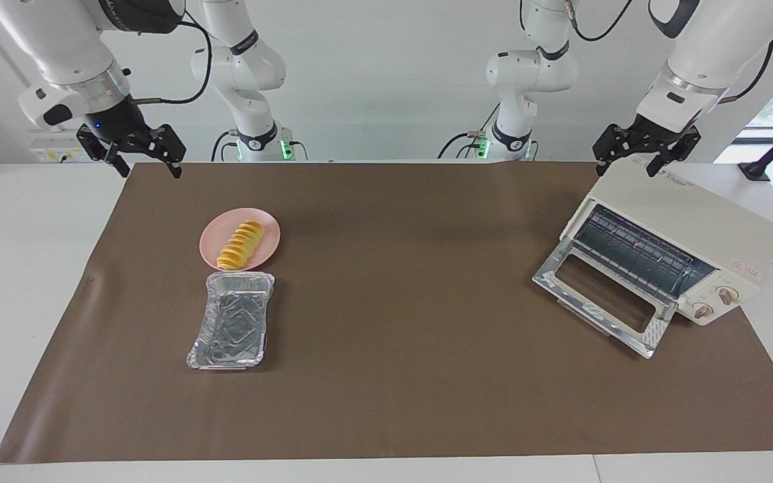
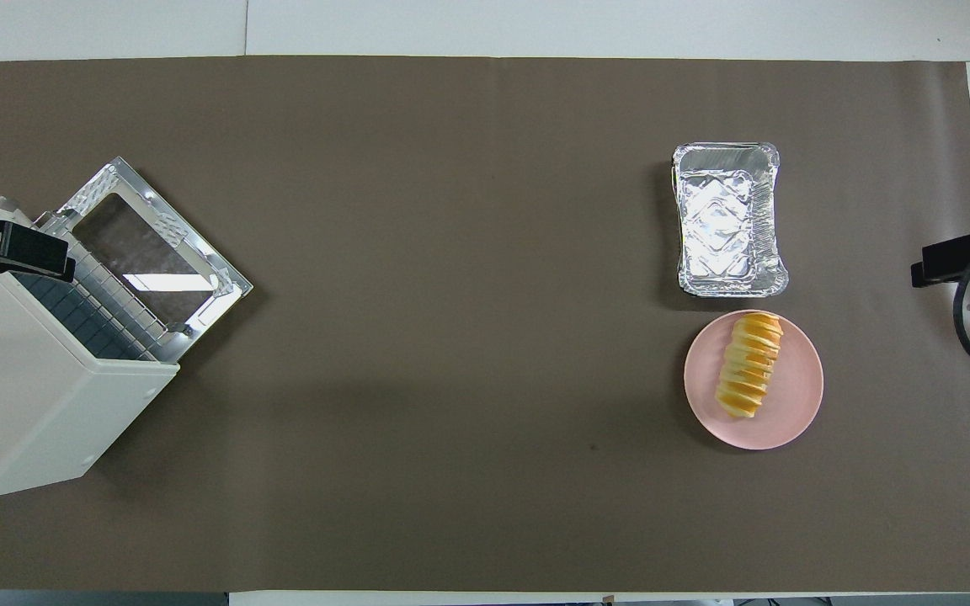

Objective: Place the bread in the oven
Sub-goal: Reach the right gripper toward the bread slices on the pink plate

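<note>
The bread [image 1: 240, 245] is a ridged yellow-orange loaf lying on a round pink plate [image 1: 212, 249] toward the right arm's end of the table; it also shows in the overhead view [image 2: 750, 364]. The cream-white oven [image 1: 688, 225] stands at the left arm's end, its glass door [image 1: 601, 298] dropped open and the wire rack showing. In the overhead view the oven [image 2: 22, 396] shows with its door [image 2: 148, 244] down. My right gripper [image 1: 150, 168] hangs open and empty over the mat's edge near its base. My left gripper [image 1: 627, 166] hangs open and empty over the oven's top.
A crinkled silver foil tray [image 1: 232, 320] lies empty beside the plate, farther from the robots; it also shows in the overhead view [image 2: 729, 219]. A brown mat [image 1: 393, 376] covers the table. The pink plate [image 2: 801, 404] sits near the mat's end.
</note>
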